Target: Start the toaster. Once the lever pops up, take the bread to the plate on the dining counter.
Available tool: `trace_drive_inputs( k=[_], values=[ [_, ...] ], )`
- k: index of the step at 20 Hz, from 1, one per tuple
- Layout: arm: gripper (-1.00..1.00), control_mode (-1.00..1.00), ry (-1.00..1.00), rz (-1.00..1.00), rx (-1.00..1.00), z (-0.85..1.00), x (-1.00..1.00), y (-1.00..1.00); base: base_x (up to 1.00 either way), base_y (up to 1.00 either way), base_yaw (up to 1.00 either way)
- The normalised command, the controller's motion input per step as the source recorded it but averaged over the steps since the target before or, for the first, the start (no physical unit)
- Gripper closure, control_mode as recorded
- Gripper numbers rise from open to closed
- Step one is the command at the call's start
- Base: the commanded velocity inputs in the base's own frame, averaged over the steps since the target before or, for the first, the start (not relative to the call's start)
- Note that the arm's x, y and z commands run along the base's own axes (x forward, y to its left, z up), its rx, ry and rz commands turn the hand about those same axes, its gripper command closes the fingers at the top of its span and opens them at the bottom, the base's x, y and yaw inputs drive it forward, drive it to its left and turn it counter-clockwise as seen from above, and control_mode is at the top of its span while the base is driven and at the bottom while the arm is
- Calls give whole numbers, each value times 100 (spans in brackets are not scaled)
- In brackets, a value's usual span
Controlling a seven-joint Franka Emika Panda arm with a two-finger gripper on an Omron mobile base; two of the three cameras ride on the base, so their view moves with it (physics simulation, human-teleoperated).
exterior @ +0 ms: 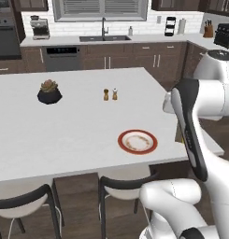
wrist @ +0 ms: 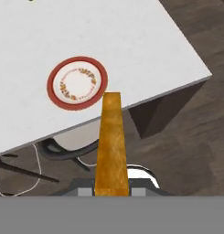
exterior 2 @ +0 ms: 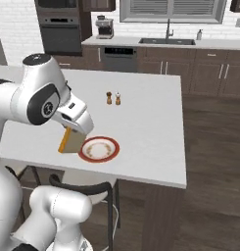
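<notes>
My gripper is shut on the bread, a tan slice with a brown crust, held on edge. The slice hangs just left of the plate, over the near edge of the dining counter. In the hand view the bread rises edge-on from between the fingertips of the gripper, and its top reaches the counter's edge just below the red-rimmed plate. The plate lies bare near the front right of the counter. A black boxy appliance on the back worktop may be the toaster; I cannot tell.
A potted plant and two small shakers stand farther back on the island. Stools are tucked under its near edge. Sink, oven and coffee machine line the back wall. Dark wood floor lies right of the island.
</notes>
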Motion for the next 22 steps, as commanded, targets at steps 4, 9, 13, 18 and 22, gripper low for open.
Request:
trace_drive_inputs(
  k=[4,9,13,18,22],
  values=[
    [100,-100,-1,-17,13,0,28,11,0,0,0],
    [100,-100,-6,7,21,-13,53,0,0,0,0],
    [100,-100,-7,28,23,-35,69,-3,0,0,0],
    [100,-100,-4,33,25,-50,79,-7,0,0,0],
    [100,-100,-5,28,19,-61,77,-2,0,0,0]
  ],
)
